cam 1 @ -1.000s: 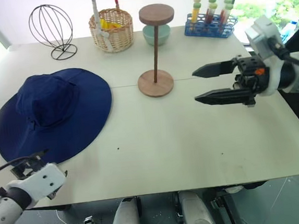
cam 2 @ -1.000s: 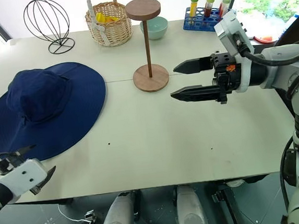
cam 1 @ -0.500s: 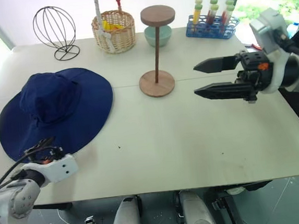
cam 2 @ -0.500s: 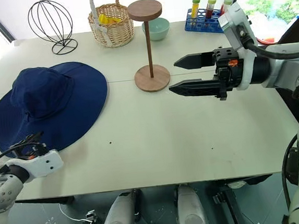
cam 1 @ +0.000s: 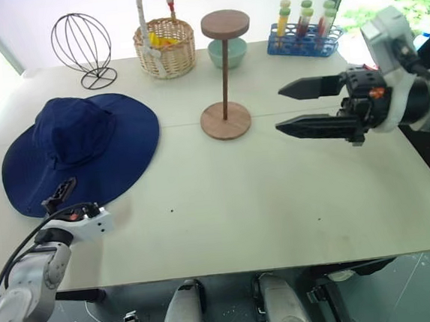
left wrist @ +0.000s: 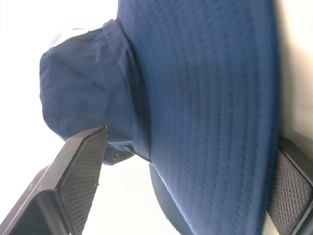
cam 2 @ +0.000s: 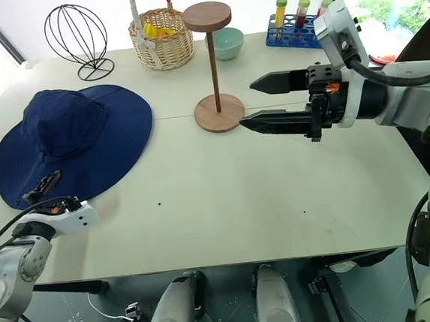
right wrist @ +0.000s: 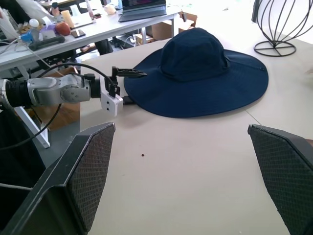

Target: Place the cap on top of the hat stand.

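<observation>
On the pale surface [cam 1: 279, 200] our cap [cam 1: 82, 150] lies flat at nine o'clock of the hat stand [cam 1: 224, 77], so we bring our left hand [cam 1: 64, 200] wide open, one finger above the brim's near edge and one below, while our right hand [cam 1: 301, 108] waits wide at three o'clock.

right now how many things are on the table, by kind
hats: 1, the cap
stands: 2, the hat stand and the wire globe stand
baskets: 1
bowls: 1
tube racks: 1
total: 6
</observation>
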Controlling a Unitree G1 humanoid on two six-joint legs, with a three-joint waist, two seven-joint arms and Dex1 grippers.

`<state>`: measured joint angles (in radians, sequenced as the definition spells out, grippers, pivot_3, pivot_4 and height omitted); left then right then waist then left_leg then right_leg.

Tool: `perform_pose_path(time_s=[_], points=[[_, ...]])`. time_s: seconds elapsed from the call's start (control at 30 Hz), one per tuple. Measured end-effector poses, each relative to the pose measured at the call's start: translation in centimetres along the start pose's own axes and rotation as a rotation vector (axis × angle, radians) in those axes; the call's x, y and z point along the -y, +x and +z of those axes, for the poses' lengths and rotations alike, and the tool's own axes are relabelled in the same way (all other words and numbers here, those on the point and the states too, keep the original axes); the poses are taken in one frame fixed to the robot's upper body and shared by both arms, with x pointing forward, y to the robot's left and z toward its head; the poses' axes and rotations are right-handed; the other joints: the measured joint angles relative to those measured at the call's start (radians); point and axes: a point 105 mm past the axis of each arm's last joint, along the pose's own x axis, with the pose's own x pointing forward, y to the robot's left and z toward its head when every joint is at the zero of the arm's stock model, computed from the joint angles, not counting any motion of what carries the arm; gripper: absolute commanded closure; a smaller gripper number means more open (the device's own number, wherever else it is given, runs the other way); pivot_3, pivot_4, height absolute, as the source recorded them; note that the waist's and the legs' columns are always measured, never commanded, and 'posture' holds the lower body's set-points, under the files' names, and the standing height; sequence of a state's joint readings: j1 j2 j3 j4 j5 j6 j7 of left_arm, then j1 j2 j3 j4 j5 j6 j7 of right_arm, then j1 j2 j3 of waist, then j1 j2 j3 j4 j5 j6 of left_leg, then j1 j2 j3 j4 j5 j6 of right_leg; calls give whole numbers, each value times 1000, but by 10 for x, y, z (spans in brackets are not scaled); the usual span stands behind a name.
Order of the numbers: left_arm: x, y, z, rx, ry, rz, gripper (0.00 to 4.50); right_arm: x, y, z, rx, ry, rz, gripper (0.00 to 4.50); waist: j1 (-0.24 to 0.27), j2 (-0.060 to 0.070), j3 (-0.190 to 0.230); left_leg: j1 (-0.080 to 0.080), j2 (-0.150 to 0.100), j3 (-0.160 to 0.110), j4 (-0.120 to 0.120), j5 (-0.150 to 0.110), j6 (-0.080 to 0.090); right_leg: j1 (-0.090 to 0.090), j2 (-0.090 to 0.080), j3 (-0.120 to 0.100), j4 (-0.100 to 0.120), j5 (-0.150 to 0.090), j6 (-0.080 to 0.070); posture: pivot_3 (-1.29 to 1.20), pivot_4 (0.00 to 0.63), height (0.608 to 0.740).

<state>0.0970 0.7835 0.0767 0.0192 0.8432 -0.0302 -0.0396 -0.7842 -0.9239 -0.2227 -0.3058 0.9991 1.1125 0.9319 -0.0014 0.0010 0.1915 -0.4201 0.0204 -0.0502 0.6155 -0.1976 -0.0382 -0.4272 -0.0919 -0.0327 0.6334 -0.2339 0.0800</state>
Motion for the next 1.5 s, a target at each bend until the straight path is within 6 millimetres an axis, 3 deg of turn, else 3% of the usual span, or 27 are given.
perform_pose_path(time_s=[0.17,0.33,0.53,0.63,0.77,0.87,1.33,1.4,1.5], points=[[-1,16,1,-4,-69,5,0,-1,-1,4,14,-16,-18,37,22,3,-2,0,2,1,0,0,0,1,0,-2,0,0,0,0,150,740],[-8,38,-11,-57,-123,17,0,-3,1,6,23,-23,-26,37,16,3,-2,0,6,6,0,0,0,1,1,-3,0,2,-2,0,150,740],[-12,57,-12,-64,-132,31,0,-4,2,7,28,-25,-36,37,19,3,-2,0,10,9,1,0,0,1,4,-3,0,4,-5,0,150,740],[-10,61,-12,-57,-128,22,816,-5,2,7,28,-28,-39,0,18,3,-2,1,12,14,1,0,0,1,4,-2,0,3,-5,0,150,740],[1,61,-10,-43,-128,-13,2871,-6,3,8,25,-37,-42,0,18,2,-2,0,13,15,1,0,0,1,4,-2,0,3,-5,0,150,740],[-13,63,-9,-19,-136,34,4457,-6,2,8,21,-42,-48,0,22,3,-2,0,13,17,1,0,0,1,3,-2,0,4,-5,0,150,740],[-20,66,-7,-12,-167,32,4457,0,-1,10,15,-67,-111,0,20,1,-1,-2,13,19,1,0,0,0,2,-1,-2,4,-5,0,150,740],[-27,68,-3,-3,-188,40,4457,2,-3,11,8,-79,-128,0,19,-1,0,-3,13,19,1,0,0,-1,2,-1,-2,4,-5,0,150,740],[-56,73,1,24,-222,86,4457,4,-12,6,8,-77,-156,0,18,-9,1,-5,14,19,3,1,-1,-2,3,-1,-3,3,-4,0,150,740]])
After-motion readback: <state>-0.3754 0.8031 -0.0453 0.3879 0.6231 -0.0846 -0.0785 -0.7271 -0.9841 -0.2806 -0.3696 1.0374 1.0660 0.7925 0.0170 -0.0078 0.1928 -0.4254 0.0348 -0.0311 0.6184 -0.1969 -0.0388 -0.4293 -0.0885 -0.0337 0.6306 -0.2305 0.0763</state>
